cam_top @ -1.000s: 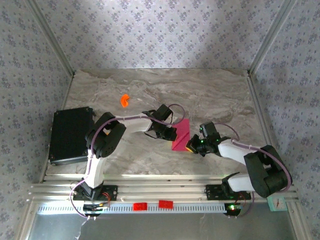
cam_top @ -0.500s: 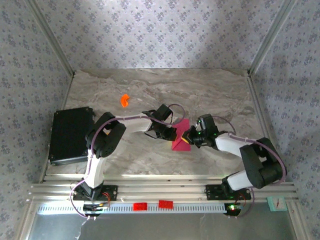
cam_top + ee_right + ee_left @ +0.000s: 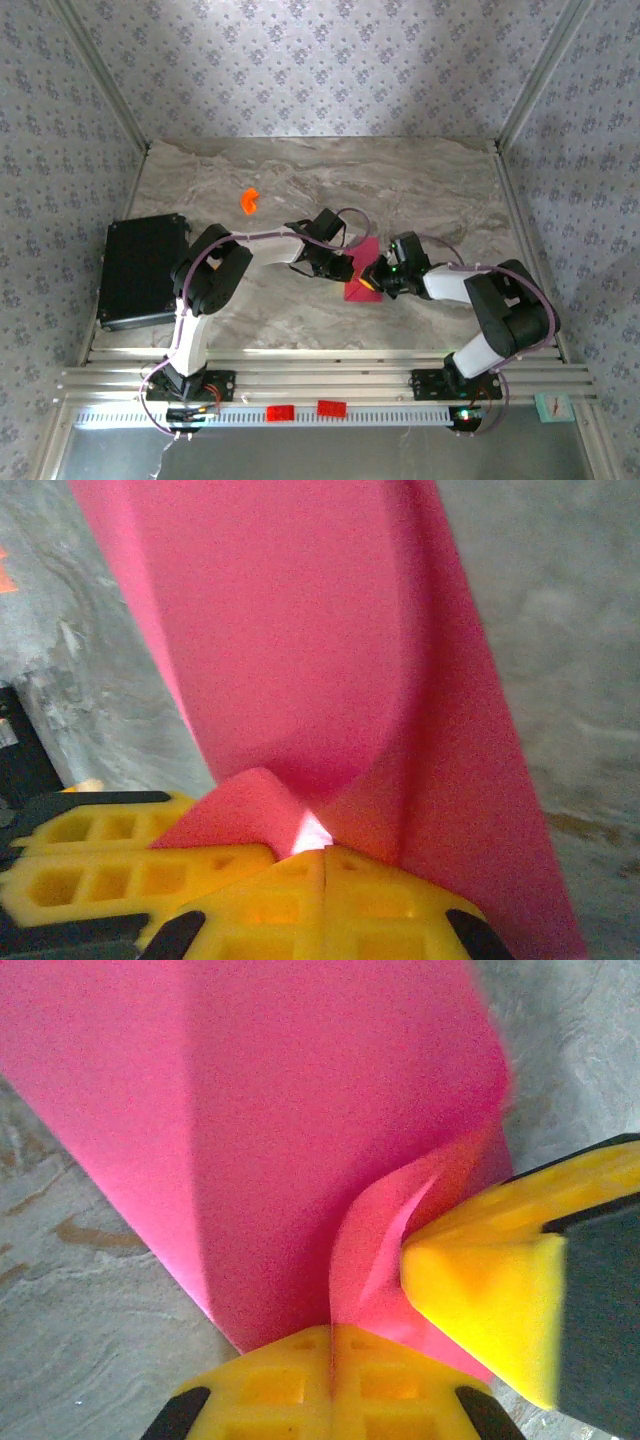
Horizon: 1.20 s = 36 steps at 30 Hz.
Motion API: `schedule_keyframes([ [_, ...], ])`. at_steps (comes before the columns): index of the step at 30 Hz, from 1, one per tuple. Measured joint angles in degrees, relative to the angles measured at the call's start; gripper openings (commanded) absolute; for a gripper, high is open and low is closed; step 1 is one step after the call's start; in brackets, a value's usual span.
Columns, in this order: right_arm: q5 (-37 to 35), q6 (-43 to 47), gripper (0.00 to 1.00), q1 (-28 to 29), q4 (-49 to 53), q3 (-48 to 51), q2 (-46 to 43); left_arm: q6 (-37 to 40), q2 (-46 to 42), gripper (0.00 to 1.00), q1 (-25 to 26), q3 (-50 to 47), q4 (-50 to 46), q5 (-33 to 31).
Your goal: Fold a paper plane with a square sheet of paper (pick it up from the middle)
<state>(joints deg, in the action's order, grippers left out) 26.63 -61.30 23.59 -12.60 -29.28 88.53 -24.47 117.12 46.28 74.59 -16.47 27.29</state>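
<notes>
The magenta-pink sheet of paper lies folded and creased at the middle of the marble table, held between both arms. My left gripper comes from the left and is shut on the paper's left edge, its yellow fingertips pressed together. My right gripper comes from the right and is shut on the paper too. The sheet rises away from it, with a small flap curling up at the pinch. The two grippers sit almost touching; the right one's yellow finger presses beside the left one's grip.
A small orange plastic piece lies at the back left of the table. A black case sits at the left edge. Aluminium rails run along the front, and patterned walls close in the sides and back.
My right gripper has slid left and a little back, closing up against the left gripper, and its arm has folded inward. The paper keeps about the same width. The left arm holds still.
</notes>
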Motion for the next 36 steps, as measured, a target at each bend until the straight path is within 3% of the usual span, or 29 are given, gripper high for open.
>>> schedule_keyframes([
  [26,1.8,2.4,0.04,-5.9,2.3,-1.9,1.2,0.1,0.4,0.05,0.0,0.5,-0.1,0.6],
  [36,1.6,5.8,0.03,-9.2,10.9,-8.2,-0.9,0.1,0.5,0.05,0.0,0.5,-0.1,0.6],
])
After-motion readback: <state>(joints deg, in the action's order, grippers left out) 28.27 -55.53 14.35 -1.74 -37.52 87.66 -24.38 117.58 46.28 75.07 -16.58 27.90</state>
